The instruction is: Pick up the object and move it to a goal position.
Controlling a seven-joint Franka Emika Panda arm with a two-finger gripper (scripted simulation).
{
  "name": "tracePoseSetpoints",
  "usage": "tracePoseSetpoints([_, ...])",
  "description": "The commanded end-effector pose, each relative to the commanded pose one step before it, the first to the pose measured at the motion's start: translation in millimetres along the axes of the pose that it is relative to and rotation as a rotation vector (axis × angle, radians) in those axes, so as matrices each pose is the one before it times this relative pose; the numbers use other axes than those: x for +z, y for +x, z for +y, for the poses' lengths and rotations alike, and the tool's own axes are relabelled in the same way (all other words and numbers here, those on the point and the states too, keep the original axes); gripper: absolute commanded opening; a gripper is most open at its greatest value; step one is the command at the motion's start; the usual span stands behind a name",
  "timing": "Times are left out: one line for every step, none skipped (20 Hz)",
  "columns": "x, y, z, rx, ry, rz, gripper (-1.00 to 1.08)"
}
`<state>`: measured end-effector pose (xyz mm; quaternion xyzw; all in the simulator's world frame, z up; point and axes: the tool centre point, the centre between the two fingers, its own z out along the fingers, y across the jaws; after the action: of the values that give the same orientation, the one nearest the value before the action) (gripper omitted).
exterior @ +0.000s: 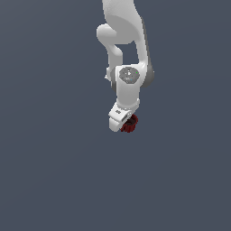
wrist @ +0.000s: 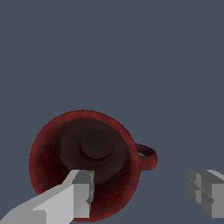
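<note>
The object is a small dark red cup (wrist: 52,153) with a dark hollow centre and a small loop handle (wrist: 146,156) on one side. In the exterior view it (exterior: 130,124) shows only partly, behind the lower end of the white hand. My gripper (wrist: 142,181) is open and stands directly over the cup. One grey finger (wrist: 81,190) lies over the cup's hollow, and the other (wrist: 208,190) is outside, beyond the handle. The cup's near wall and handle lie between the fingers, and neither finger visibly touches them. In the exterior view the gripper (exterior: 122,125) points down at the cup.
A plain dark grey-blue surface (exterior: 54,171) fills both views around the cup. The white arm (exterior: 128,45) comes down from the top of the exterior view. No goal marker or other object shows.
</note>
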<state>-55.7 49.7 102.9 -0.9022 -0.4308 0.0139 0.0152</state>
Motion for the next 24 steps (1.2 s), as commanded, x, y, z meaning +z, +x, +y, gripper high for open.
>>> tracePoseSetpoints([2.77, 0.03, -0.2, -0.00072, 0.00023, -0.00015, 0.68])
tracePoseSetpoints([2.5, -0.18, 0.11, 0.0, 0.0, 0.0, 0.68])
tracePoseSetpoints([3.22, 0.03, -0.14, -0.00069, 0.00004, 0.00004, 0.68])
tracePoseSetpoints([3.93, -0.04, -0.13, -0.00069, 0.00004, 0.00005, 0.68])
tracePoseSetpoints([4.47, 0.0, -0.25, -0.00097, 0.00007, 0.00007, 0.68])
tracePoseSetpoints([3.93, -0.09, -0.19, -0.00069, 0.00006, 0.00006, 0.68])
tracePoseSetpoints([3.22, -0.04, -0.22, -0.00068, 0.00007, 0.00006, 0.68])
tracePoseSetpoints([2.5, -0.25, 0.02, 0.0, 0.0, 0.0, 0.68])
tracePoseSetpoints([1.79, 0.08, -0.25, -0.00068, 0.00008, 0.00007, 0.68])
tracePoseSetpoints([1.07, -0.11, 0.0, 0.0, 0.0, 0.0, 0.68])
tracePoseSetpoints([0.36, -0.04, 0.0, 0.0, 0.0, 0.0, 0.68])
tracePoseSetpoints([0.0, 0.0, 0.0, 0.0, 0.0, 0.0, -1.0])
tracePoseSetpoints([0.0, 0.0, 0.0, 0.0, 0.0, 0.0, -1.0])
tracePoseSetpoints([0.0, 0.0, 0.0, 0.0, 0.0, 0.0, -1.0])
tracePoseSetpoints([0.0, 0.0, 0.0, 0.0, 0.0, 0.0, -1.0])
tracePoseSetpoints([0.0, 0.0, 0.0, 0.0, 0.0, 0.0, -1.0])
tracePoseSetpoints([0.0, 0.0, 0.0, 0.0, 0.0, 0.0, -1.0])
tracePoseSetpoints([0.0, 0.0, 0.0, 0.0, 0.0, 0.0, -1.0])
tracePoseSetpoints([0.0, 0.0, 0.0, 0.0, 0.0, 0.0, -1.0])
tracePoseSetpoints([0.0, 0.0, 0.0, 0.0, 0.0, 0.0, -1.0])
tracePoseSetpoints([0.0, 0.0, 0.0, 0.0, 0.0, 0.0, -1.0])
tracePoseSetpoints([-1.05, -0.1, 1.23, 0.00137, -0.00206, 0.00123, -1.0])
tracePoseSetpoints([-0.21, 0.05, 0.16, 0.0, 0.0, 0.0, -1.0])
tracePoseSetpoints([-0.63, 0.14, 0.49, 0.0, 0.0, 0.0, -1.0])
